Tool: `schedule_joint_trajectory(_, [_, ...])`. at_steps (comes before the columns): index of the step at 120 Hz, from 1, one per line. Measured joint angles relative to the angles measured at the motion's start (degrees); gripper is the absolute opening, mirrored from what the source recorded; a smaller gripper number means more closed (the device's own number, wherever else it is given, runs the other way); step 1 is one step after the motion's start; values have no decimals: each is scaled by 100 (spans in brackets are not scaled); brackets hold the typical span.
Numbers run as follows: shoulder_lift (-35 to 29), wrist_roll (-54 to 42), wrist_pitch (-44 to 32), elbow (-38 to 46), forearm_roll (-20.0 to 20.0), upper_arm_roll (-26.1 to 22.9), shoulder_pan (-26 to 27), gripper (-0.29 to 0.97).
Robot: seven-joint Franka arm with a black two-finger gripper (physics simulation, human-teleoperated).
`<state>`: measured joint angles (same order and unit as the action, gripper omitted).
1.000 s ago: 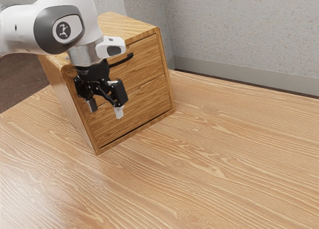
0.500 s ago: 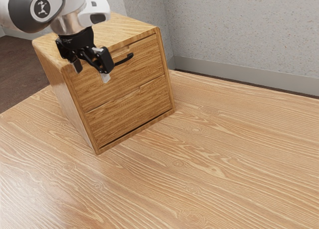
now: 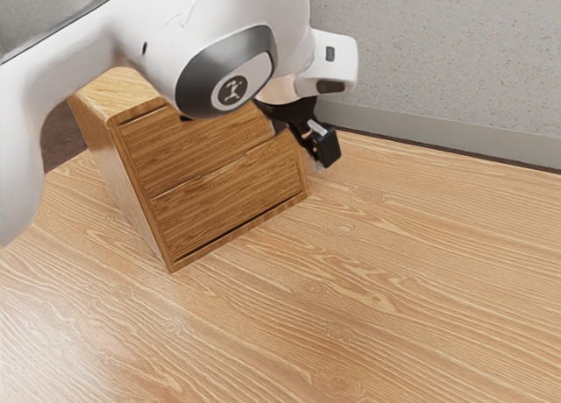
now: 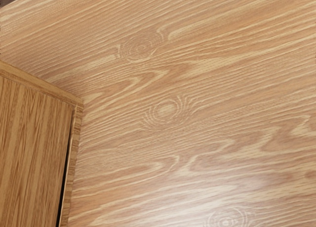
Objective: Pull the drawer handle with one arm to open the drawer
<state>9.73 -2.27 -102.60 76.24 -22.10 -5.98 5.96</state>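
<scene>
A wooden cabinet point(image 3: 210, 201) with two drawer fronts stands on the table at the exterior view's left. My arm's big white link covers the top right of the upper drawer front point(image 3: 188, 149) and hides its black handle. The lower drawer front point(image 3: 232, 197) sits flush in the cabinet. My gripper point(image 3: 317, 144) hangs just past the cabinet's right front edge, above the tabletop, with nothing seen in it. In the wrist view the cabinet's corner point(image 4: 34, 158) lies beside my hand, with bare tabletop point(image 4: 197, 113) under it.
The wooden table point(image 3: 377, 280) spreads wide to the exterior view's right and front. A grey wall with a baseboard point(image 3: 438, 127) runs behind the table's far edge.
My arm has swung from the cabinet's upper left corner across its front to its right edge. Its large link now hides the handle. The cabinet has not moved.
</scene>
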Motion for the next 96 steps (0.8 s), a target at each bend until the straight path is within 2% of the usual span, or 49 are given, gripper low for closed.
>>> schedule_joint_trajectory(40, [-84,-16,-105,11,-200,77,-363,68])
schedule_joint_trajectory(72, [-93,-31,-15,52,-223,185,-402,68])
schedule_joint_trajectory(96, [-36,-38,-70,43,-438,201,-604,68])
